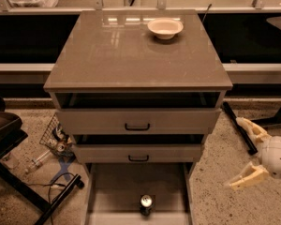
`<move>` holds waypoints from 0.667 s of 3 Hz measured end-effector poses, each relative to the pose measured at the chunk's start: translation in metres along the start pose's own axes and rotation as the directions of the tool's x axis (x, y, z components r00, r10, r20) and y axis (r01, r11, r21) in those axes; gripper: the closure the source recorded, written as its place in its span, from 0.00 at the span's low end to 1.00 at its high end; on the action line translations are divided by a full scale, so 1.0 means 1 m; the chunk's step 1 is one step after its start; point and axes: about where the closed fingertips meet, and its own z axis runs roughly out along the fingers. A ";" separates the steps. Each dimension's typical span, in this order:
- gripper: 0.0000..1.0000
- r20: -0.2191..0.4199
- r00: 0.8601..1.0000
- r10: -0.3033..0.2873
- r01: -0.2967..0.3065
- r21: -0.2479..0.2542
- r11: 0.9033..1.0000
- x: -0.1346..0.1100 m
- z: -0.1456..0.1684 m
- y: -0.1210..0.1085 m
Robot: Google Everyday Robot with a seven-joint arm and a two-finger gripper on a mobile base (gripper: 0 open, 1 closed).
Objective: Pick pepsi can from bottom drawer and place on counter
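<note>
The pepsi can (146,204) stands upright near the front middle of the open bottom drawer (117,191), its silver top facing up. The counter (131,55) is the glossy grey-brown top of the cabinet. My gripper (242,153) is low at the right edge of the view, beside the cabinet's right side and well to the right of the can. Its two cream fingers (249,127) are spread wide apart and hold nothing.
A cream bowl (165,28) sits at the back right of the counter. Two upper drawers with black handles (137,126) are closed above the bottom drawer. A black stand (9,135) and clutter lie on the floor at left. A black bar (239,128) lies on the floor near the gripper.
</note>
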 end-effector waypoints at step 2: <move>0.00 0.014 1.000 0.014 -0.014 -0.006 1.000 0.004 0.006 0.001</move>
